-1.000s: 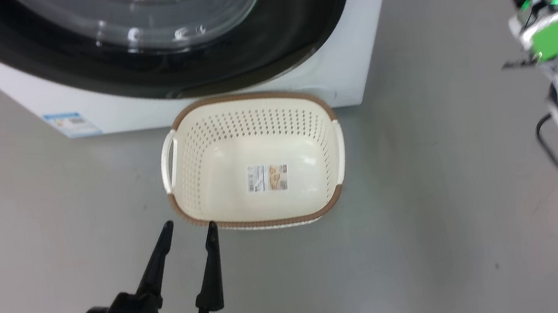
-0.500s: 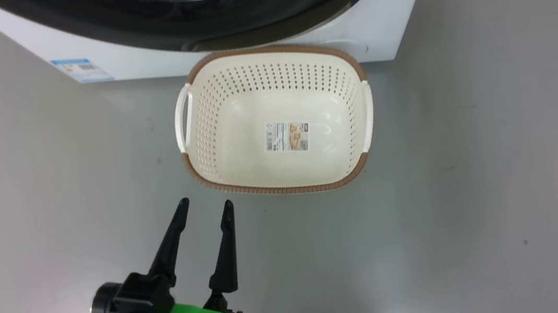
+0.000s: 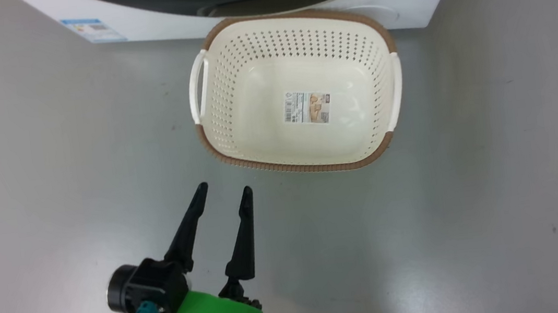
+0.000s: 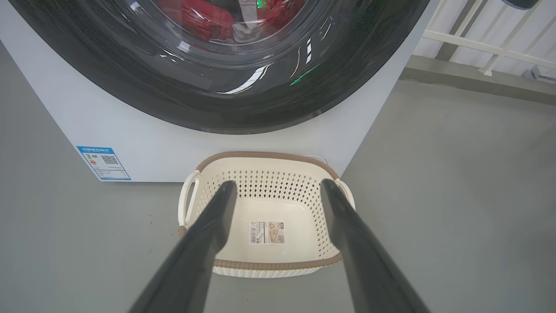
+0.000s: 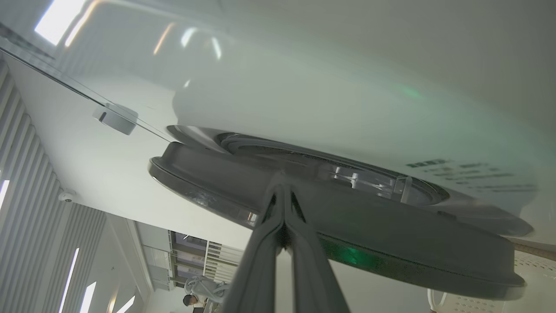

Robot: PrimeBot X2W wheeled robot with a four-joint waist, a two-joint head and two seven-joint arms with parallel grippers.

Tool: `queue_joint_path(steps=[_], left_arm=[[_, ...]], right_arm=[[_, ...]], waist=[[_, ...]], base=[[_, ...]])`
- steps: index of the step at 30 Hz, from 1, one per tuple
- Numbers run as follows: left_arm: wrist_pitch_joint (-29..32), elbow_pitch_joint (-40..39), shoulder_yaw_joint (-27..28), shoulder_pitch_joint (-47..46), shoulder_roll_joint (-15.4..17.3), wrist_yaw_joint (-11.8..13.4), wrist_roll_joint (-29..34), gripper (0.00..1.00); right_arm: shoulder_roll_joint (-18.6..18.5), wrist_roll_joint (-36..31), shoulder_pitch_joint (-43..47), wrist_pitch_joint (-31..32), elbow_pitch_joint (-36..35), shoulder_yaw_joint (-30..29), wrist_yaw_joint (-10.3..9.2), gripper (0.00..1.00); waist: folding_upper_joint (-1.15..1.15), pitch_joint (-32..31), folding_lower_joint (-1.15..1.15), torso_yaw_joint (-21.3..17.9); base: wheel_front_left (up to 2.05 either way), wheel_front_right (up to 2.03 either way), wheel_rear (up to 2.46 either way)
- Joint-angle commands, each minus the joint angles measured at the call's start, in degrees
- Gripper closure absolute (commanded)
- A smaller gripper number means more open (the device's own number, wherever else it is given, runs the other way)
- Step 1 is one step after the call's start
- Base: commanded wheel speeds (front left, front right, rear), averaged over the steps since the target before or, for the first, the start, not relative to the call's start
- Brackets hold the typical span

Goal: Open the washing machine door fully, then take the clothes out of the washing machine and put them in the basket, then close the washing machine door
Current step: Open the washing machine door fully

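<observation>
The head has tipped and turned in the last second, so the whole picture has slid. The washer (image 3: 148, 27) and the basket (image 3: 306, 168) now sit higher and more to the right in the head view. It was the camera that moved, not them. The basket is in its old place on the floor (image 3: 448, 210), right up against the washer's front, with nothing in it.

The left claw (image 3: 225, 187) is wide open and holds nothing, the same as a second ago. It hangs low over the floor near the basket and points at it.

The right claw (image 5: 283, 180) is shut tight, its two fingers pressed together. Its tips are at the edge of the door (image 4: 217, 113). I think the robot is leaning over to pull or push the door open, so the first step is not done yet.

The clothes (image 4: 204, 21) are inside the drum, red behind the glass. I cannot tell if the door is off its catch.

A blue label (image 4: 103, 163) is on the washer's front. A white rail (image 4: 478, 48) stands off to one side. The basket is low, so the door should swing over it. The left arm may have to keep back.
</observation>
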Motion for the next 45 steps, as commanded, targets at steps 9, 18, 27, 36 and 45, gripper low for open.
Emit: queue_joint_path(steps=[9,18,27,36,45], left_arm=[[-0.7,-2.1,-0.4,-1.7,0.7,1.2,-2.2,0.0],[-0.7,-2.6,-1.1,-2.3,0.7,1.8,-3.2,0.0],[-0.7,-2.1,-0.8,-1.6,0.7,1.8,-2.9,0.0],[-0.7,-2.1,-0.4,-0.1,0.7,1.5,-2.5,0.0],[-0.7,-2.7,0.0,1.4,0.7,1.4,-2.5,0.0]], right_arm=[[2.1,-2.8,-5.7,2.4,2.4,0.7,0.03,1.0],[3.0,-5.0,-5.4,3.8,2.9,1.6,0.03,1.0],[4.2,-6.3,0.9,5.3,-0.2,1.6,0.03,1.0],[5.7,-6.6,9.0,7.2,-5.2,0.4,0.03,1.0],[7.0,-8.3,15.2,9.4,-8.6,0.8,0.03,1.0]], waist=[[0.0,2.8,0.0,2.9],[0.0,2.9,0.0,3.4],[0.0,-0.6,0.0,2.4],[0.0,-3.9,0.0,1.7],[0.0,-5.9,0.0,1.5]], base=[[0.0,0.0,0.0],[0.0,0.0,0.0],[0.0,0.0,0.0],[0.0,0.0,0.0],[0.0,0.0,0.0]])
